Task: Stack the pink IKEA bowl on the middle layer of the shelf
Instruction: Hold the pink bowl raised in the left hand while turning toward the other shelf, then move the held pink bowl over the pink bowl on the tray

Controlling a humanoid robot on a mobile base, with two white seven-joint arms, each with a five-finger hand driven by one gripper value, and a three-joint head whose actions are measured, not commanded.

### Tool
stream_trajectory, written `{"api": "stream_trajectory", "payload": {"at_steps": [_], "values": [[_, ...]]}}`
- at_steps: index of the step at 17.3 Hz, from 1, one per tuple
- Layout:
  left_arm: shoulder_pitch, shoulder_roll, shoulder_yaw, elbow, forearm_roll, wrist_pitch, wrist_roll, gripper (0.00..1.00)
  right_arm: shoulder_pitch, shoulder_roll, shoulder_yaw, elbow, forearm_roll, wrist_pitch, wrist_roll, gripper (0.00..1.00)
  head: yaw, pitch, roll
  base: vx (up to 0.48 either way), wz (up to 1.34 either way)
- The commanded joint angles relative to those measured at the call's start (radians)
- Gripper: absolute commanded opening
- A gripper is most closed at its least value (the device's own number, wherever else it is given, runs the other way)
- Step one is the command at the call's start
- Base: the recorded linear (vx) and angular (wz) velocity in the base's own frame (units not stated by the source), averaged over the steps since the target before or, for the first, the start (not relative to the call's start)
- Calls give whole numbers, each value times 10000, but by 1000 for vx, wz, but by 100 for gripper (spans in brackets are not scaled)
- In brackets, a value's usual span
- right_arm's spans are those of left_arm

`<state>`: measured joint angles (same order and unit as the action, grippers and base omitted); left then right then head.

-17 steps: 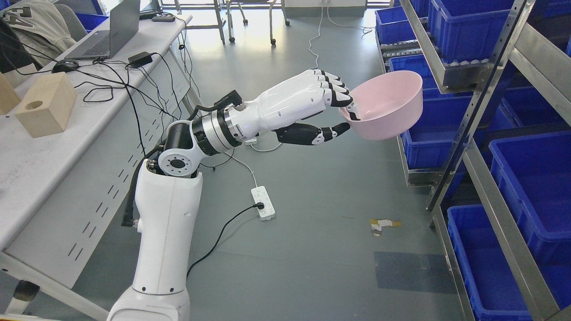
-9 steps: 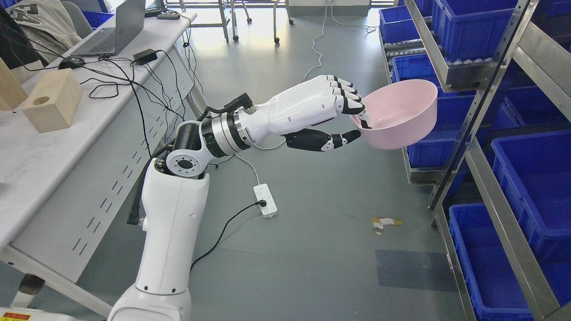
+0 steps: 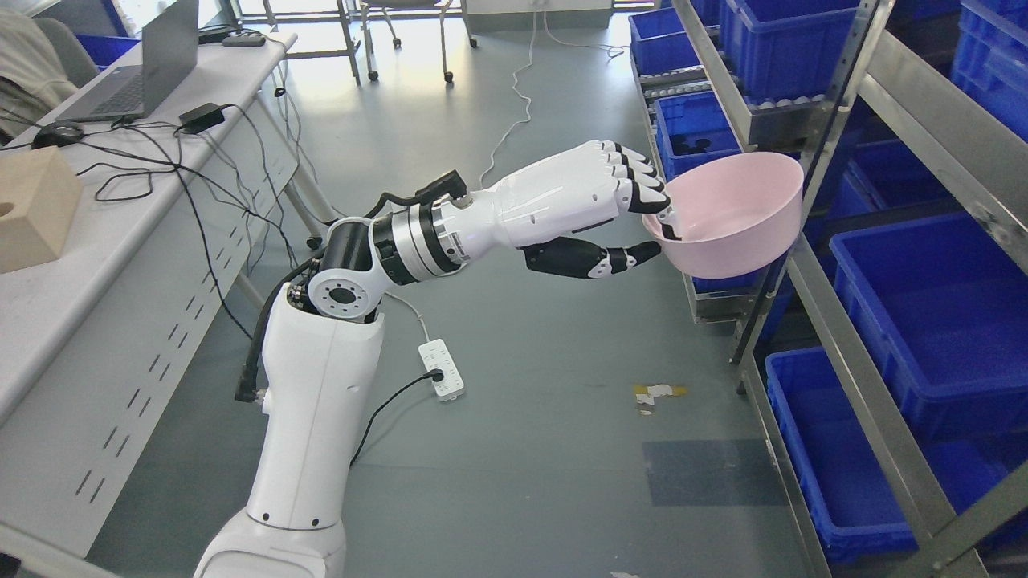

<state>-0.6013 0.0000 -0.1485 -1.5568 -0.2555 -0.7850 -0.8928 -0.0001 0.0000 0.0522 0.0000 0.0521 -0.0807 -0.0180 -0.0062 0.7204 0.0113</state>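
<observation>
Bowl [image 3: 735,213] pinched at rim by left hand [image 3: 618,205] fingers [image 3: 646,189] — airborne beside shelf [image 3: 811,281] at 3 o'clock; placing on middle layer left.

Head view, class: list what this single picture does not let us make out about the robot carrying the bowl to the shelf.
- Right arm: not in the head view at all.
- Far side and underside of the round pink plastic bowl: turned away from the camera.
- White left hand: its fingertips are hidden inside the bowl's rim.
- Grey metal shelf: cut off by the right and bottom edges, so its layers cannot be counted.
- Blue plastic bins: partly hidden behind the shelf rails.
</observation>
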Motion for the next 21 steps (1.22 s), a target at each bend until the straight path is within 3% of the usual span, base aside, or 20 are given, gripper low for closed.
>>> {"api": "stream_trajectory", "payload": {"at_steps": [1, 8, 12, 21], "values": [[-62, 174, -171, 44, -7, -4, 0, 5, 32, -175, 0, -175, 0, -6, -4, 100, 0, 0, 0, 24, -431], [-1946, 174, 380, 578, -67, -4, -168, 5, 47, -175, 0, -175, 0, -6, -4, 100, 0, 0, 0, 40, -780], [-2667, 174, 1500, 1760, -1862, -4, -475, 6, 32, -175, 0, -175, 0, -6, -4, 100, 0, 0, 0, 17, -961], [-3513, 174, 780, 2407, -3701, -4, -445, 5, 32, -175, 0, -175, 0, -6, -4, 100, 0, 0, 0, 32, -941]]}}
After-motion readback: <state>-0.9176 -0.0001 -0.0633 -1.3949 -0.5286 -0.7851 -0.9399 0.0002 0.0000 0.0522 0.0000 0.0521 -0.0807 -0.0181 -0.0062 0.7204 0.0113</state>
